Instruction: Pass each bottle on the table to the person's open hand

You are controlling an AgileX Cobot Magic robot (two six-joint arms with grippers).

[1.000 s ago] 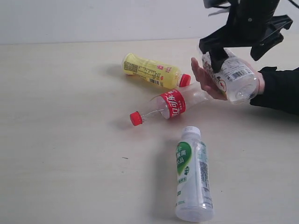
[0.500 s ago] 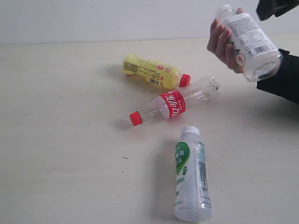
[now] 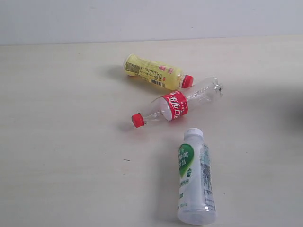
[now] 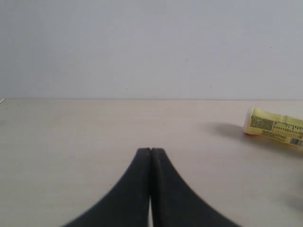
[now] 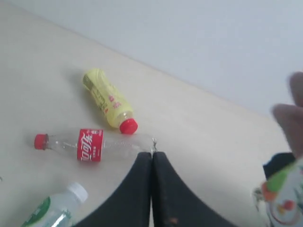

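The left end effector (image 4: 150,151) and right end effector (image 5: 152,153) are closed, empty. On the worktop (image 3: 61,142) lie the yellow bottle (image 3: 154,72) far, red-label bottle (image 3: 175,105) middle, and green-label bottle (image 3: 195,177) near. The next pick probably needs one end effector opened first.

Lying on the table (image 3: 61,142): yellow bottle (image 3: 154,72) toward the far edge, red-labelled bottle (image 3: 176,105) just beside it, white-green bottle (image 3: 195,179) toward the near edge.

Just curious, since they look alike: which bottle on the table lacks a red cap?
The green-labelled bottle, lying apart from the other two: its cap is white. The yellow bottle and the clear red-labelled bottle both have red caps.
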